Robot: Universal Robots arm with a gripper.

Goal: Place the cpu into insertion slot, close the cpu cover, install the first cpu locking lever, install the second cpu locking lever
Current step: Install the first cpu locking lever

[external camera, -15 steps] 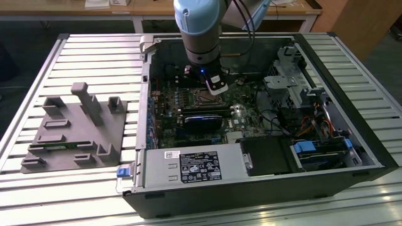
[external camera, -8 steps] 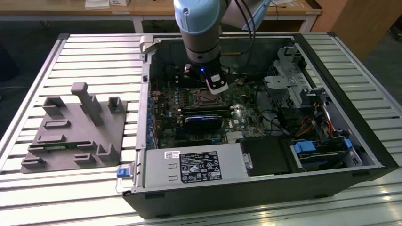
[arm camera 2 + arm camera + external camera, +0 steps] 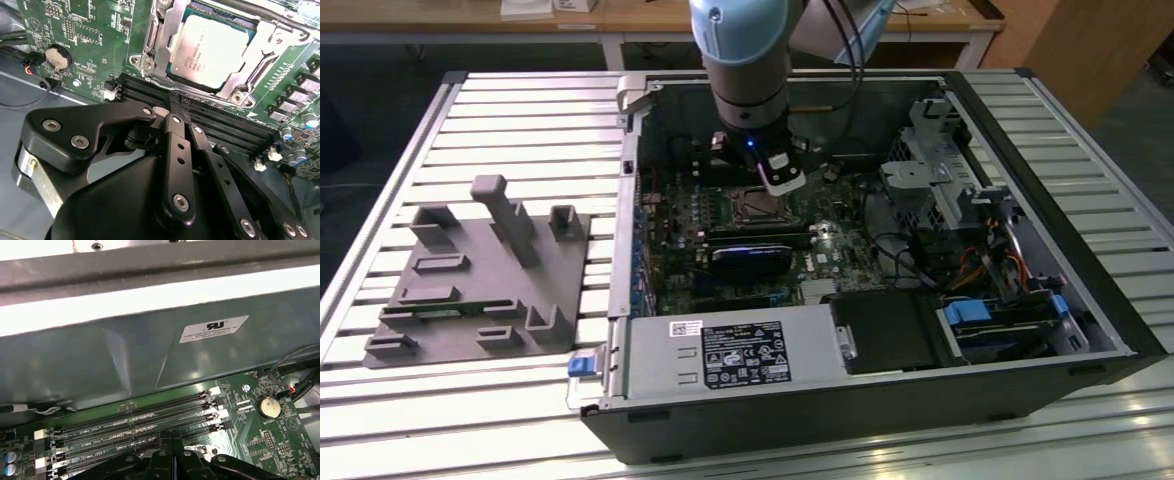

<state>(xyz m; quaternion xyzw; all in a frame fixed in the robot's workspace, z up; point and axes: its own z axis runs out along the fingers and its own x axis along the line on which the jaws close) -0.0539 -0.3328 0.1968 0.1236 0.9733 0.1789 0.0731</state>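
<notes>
The cpu [image 3: 210,47] lies flat in the insertion slot [image 3: 754,205], its silver-grey top facing up. The cpu cover [image 3: 167,30], a silvery frame, lies down around the chip's edges. A thin metal lever rod [image 3: 270,17] runs along the far side of the socket. My gripper [image 3: 172,102] is shut with nothing between its black fingers [image 3: 176,145]. Its tips hover over the memory slots [image 3: 220,122] just beside the socket, touching nothing that I can see. In the exterior view my gripper [image 3: 778,183] hangs inside the open computer case, right above the socket.
A coin battery [image 3: 56,57] sits on the board and loose cables beside it. The grey case wall [image 3: 150,355] stands close behind the memory slots [image 3: 140,425]. A drive cage [image 3: 934,170] and the labelled power supply [image 3: 734,355] crowd the case. A grey fixture block [image 3: 480,280] sits on the exterior view's left.
</notes>
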